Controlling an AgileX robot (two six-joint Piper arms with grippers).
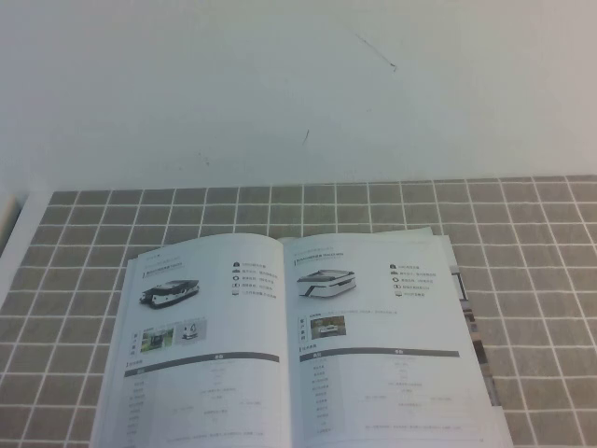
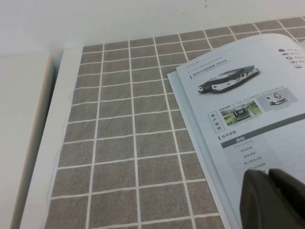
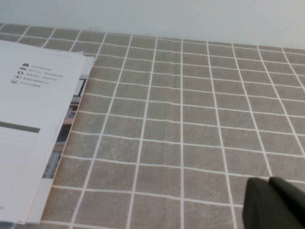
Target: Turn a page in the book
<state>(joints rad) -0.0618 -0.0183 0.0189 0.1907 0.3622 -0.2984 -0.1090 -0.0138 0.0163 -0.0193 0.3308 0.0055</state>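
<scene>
Lying open at the counter's [image 1: 522, 280] near edge, the book [image 1: 298, 345] shows its right page [image 1: 382, 336] flat. Right tool [image 3: 276, 202] closed over bare counter, left tool [image 2: 271, 198] apparently closed above the left page's corner; glossy sheets may slip or lift together.

Left hand [image 2: 272, 198] and right hand [image 3: 273, 202] look dark, apparently matte-fingered.

1. The book [image 1: 289, 355] lies open and flat in front of me, glossy white pages up.
2. The page [image 1: 382, 345] on my right shows a white flat vehicle photo, icon list and grey-headed table, lying flat.
</scene>
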